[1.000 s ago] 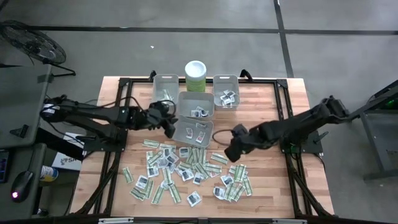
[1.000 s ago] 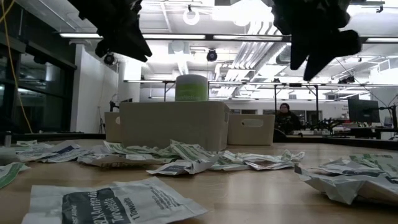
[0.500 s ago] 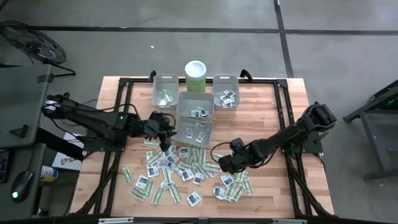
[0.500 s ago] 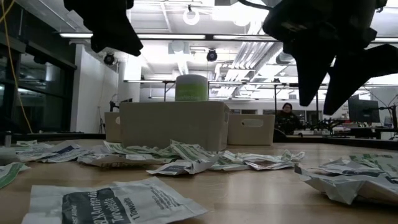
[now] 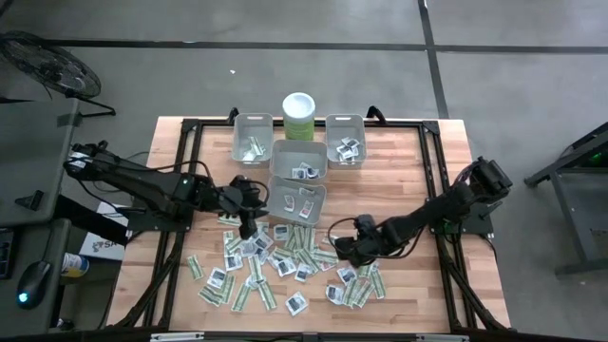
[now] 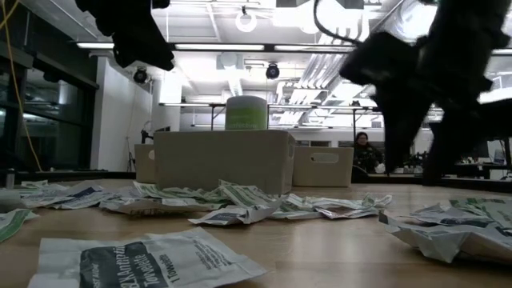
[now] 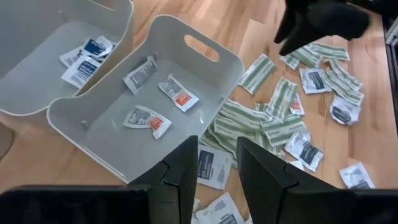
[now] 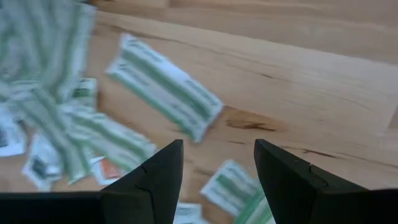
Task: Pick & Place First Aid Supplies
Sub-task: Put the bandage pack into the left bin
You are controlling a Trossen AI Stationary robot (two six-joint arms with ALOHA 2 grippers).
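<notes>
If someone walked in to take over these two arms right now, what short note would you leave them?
Left end effector: open, empty, above the packets beside the nearest bin.
Right end effector: open, empty, low over the right side of the pile, a green strip just ahead.
Supplies: most lie loose on the table.
Done: a few packets lie in each of the four grey bins; the nearest holds three.
Left: dozens of strips and squares remain to pick up and place in the bins.
</notes>
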